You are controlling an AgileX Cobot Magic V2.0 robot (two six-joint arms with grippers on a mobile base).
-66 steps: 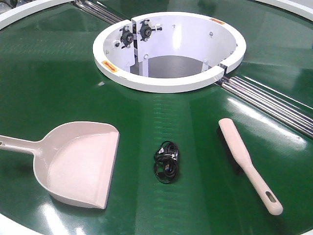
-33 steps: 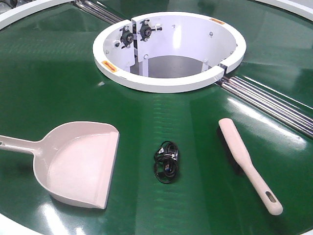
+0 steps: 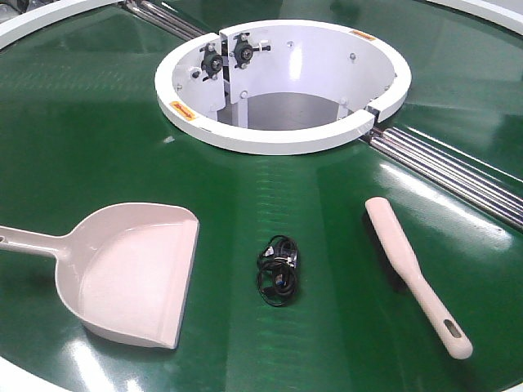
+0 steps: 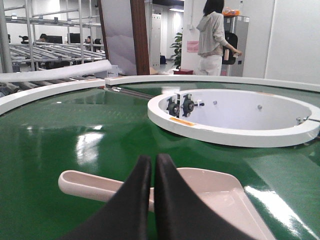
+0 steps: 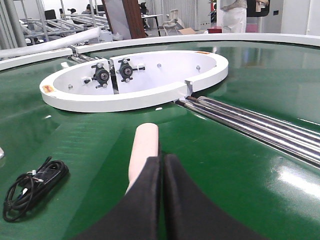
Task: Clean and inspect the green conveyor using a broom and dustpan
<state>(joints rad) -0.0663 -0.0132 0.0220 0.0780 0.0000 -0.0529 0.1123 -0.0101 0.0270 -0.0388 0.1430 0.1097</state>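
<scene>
Two smooth plastics: broom (image 3: 408, 265), dustpan (image 3: 131, 276).

a factory or logistics hall: the green conveyor (image 4: 60, 130), roller racks (image 4: 45, 50), a person (image 4: 211, 35) behind.

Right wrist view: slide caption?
Shut right gripper facing the broom, black cable bundle left, on the green conveyor.

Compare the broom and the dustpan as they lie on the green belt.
The dustpan is a wide scoop with raised sides; the broom is long and narrow. The dustpan's handle points left in the front view; the broom's points lower right. The broom shows black bristles underneath; the dustpan has none. Both are pale pink-beige plastic, lying on the green conveyor.
</scene>
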